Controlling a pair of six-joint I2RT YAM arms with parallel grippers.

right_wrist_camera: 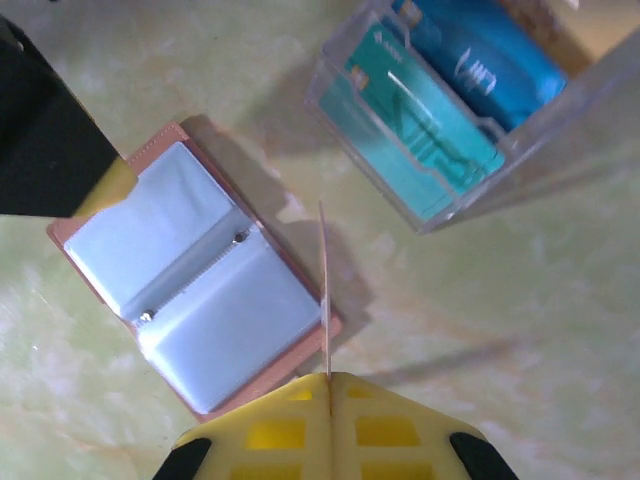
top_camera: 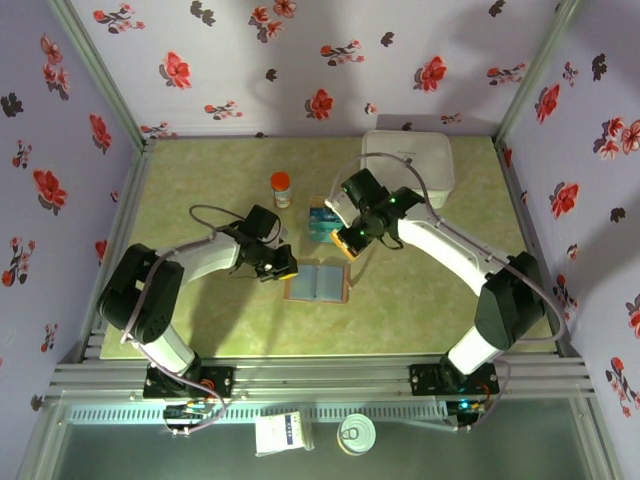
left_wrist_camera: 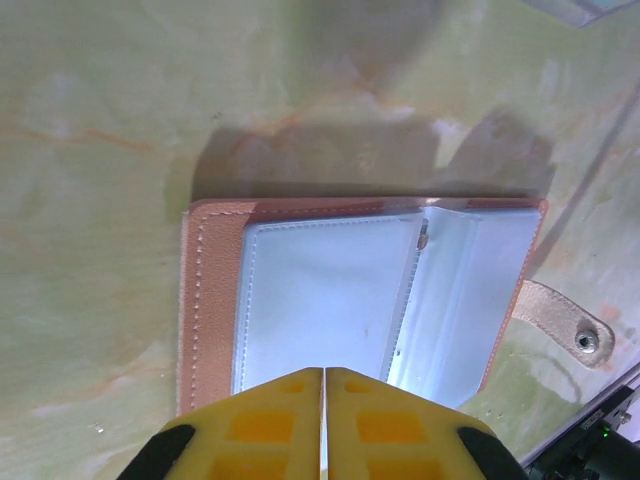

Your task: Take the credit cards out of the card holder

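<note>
The card holder (top_camera: 317,282) lies open mid-table, towards the near edge. The left gripper (left_wrist_camera: 324,372) is at its left side, jaws all but together on nothing, and just beyond it the right gripper (right_wrist_camera: 329,378) pinches one credit card (right_wrist_camera: 324,290) by its end. I reckon so slight a grip could let the card twist or drop short of the clear tray (right_wrist_camera: 350,140) of teal cards (right_wrist_camera: 430,120). The table (top_camera: 200,180) is glossy green marbling, with floral paper walls (top_camera: 300,60) around it.

Bright overhead light, soft shadows on table (top_camera: 200,180); wrist cams' near edges blurry, poss. slight glare on card holder (left_wrist_camera: 320,300).
</note>
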